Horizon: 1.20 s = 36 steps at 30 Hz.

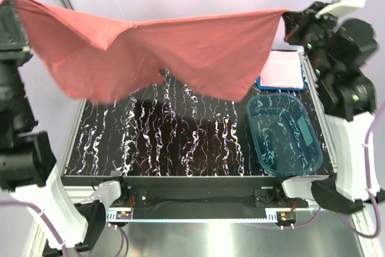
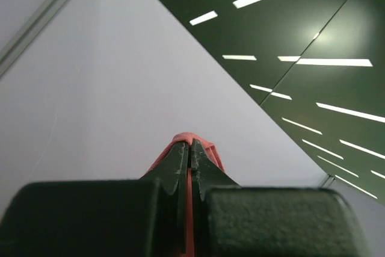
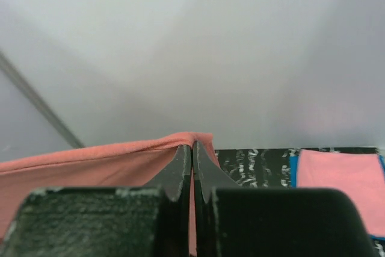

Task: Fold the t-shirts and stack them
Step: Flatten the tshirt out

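Left hand and right hand are each clamped shut on a thin pinch of the salmon t-shirt. The garment is held spread in the air between them, high above the bench, with its lower part hanging in loose folds. A folded pink t-shirt is placed at the far right of the bench on a blue folded one, just behind the clear blue tub.

Slippage from either pinch is judged possible if the arms are drawn further apart. If the cloth is lowered too far right, the hem could be dragged across the tub or the stack.

Spread and sag are shown only by the top view. The grip itself is shown closest by the wrist views. The stack is also caught in the right wrist view, but only wall and ceiling in the left.
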Each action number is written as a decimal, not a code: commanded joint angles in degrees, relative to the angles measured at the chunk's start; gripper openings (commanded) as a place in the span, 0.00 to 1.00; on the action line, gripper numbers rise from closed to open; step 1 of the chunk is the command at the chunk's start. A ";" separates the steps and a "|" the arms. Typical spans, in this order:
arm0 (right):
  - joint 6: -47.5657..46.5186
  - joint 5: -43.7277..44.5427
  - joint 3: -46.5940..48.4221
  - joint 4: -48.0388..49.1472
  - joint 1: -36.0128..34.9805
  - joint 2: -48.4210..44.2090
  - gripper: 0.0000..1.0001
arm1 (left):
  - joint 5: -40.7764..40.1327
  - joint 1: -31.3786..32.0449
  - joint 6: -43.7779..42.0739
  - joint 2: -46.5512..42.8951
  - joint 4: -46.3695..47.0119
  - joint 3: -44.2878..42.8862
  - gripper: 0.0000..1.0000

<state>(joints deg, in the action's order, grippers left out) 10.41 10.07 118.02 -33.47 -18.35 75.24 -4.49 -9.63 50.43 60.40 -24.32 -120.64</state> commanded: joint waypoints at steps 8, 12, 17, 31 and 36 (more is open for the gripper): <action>7.86 -14.90 -13.15 -3.80 0.42 -9.32 0.00 | -6.32 0.93 -6.58 -2.66 0.59 0.14 0.00; 8.83 -14.99 -21.83 2.33 0.51 -7.31 0.00 | -4.21 0.84 -6.93 0.15 4.79 7.41 0.00; 8.75 -13.41 -26.78 8.68 0.59 0.86 0.00 | -1.49 0.84 -6.49 6.91 9.63 17.71 0.00; 2.77 -11.82 6.16 7.90 3.58 28.99 0.00 | 1.42 0.66 -5.17 29.16 12.80 -1.43 0.00; 1.80 -11.82 7.07 7.54 3.58 27.16 0.00 | 1.15 0.23 -5.08 24.96 11.22 -2.32 0.00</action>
<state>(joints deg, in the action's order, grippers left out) 13.78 -2.55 123.83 -27.94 -14.83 105.54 -3.60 -8.80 45.08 91.02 -17.52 -119.94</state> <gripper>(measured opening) 0.011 0.012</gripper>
